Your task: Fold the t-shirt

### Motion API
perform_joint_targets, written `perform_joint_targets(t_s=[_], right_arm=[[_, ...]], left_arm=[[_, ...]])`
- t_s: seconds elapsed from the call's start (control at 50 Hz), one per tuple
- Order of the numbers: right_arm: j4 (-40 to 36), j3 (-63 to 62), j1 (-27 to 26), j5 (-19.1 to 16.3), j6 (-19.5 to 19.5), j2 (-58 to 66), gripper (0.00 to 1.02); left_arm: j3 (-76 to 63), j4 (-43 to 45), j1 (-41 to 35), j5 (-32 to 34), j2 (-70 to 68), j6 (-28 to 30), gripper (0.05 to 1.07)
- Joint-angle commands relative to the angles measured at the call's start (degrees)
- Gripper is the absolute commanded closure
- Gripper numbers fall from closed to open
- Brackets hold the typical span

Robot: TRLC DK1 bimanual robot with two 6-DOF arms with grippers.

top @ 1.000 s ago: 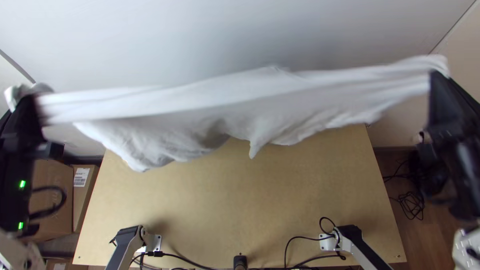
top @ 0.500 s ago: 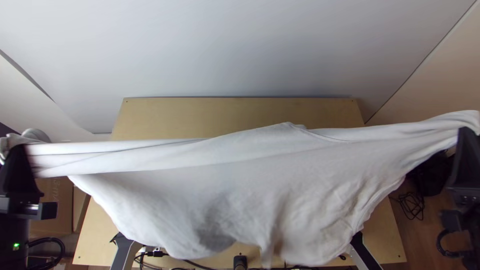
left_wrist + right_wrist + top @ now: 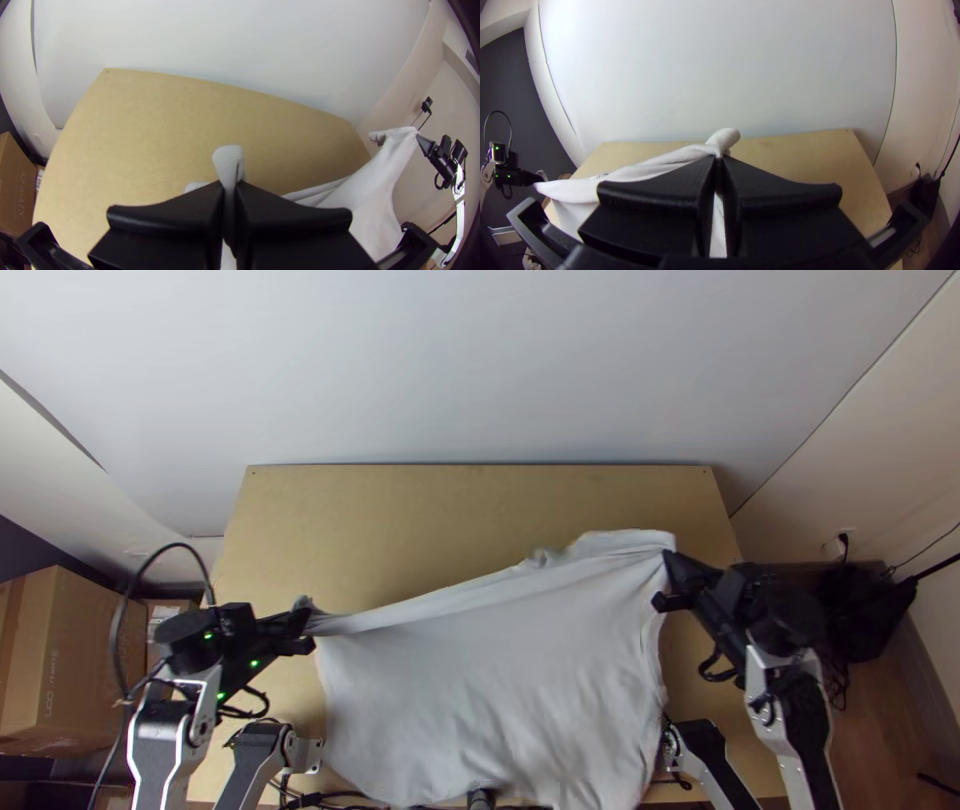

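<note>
The left gripper (image 3: 308, 620), at left of the frame in the top view, pinches a corner of the shirt (image 3: 490, 690) between its 2 black fingers, a tuft of white cloth poking out past the tips in its wrist view. Across the frame, right of center, the right gripper (image 3: 670, 560) clamps the opposite upper corner, its 2 fingers also pressed together on fabric. The shirt spans the middle and lower frame over the near part of the table (image 3: 400, 510), its upper edge drawn between the 2 holds, its body spread below them and running off the bottom of the frame. Whether the lower part touches the wood cannot be told.

The step in hand appears to be the laying out, ahead of any fold: 2 grippers, likely at the sleeves or shoulders, presenting the shirt for a flat spread. The next move calls for the 2 to set it down together, level and lightly stretched, before letting go; uneven release could leave the upper edge rumpled.

The neck side seems to point toward the top of the frame, the hem toward the bottom. The upper edge slants, climbing from left to right. The long axis probably runs top to bottom, though the cut-off hem leaves that unconfirmed.
</note>
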Motion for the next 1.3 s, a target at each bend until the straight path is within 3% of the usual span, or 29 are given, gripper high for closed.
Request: perform_joint_targets(t_s=[0.0,0.22,0.4,0.76,1.28], right_arm=[[7.5,-5.2,0.0,2.2,1.3,0.3,1.0],[18.1,-8.3,-0.5,2.6,4.4,11.4,1.0],[26.0,-4.9,-0.8,2.8,4.6,25.7,1.0],[31.9,11.5,-0.6,3.8,4.5,53.2,1.0],[31.2,36.9,-1.2,6.8,3.0,79.0,1.0]], left_arm=[[-5.5,7.6,0.6,-0.4,4.1,1.9,1.05],[-6.7,22.6,1.6,-0.2,20.9,1.6,1.05],[-0.7,28.9,3.2,-0.3,37.3,1.4,1.05],[17.1,33.1,4.3,-0.3,62.5,1.7,1.05],[45.2,30.1,2.9,-4.4,88.3,-0.2,1.05]])
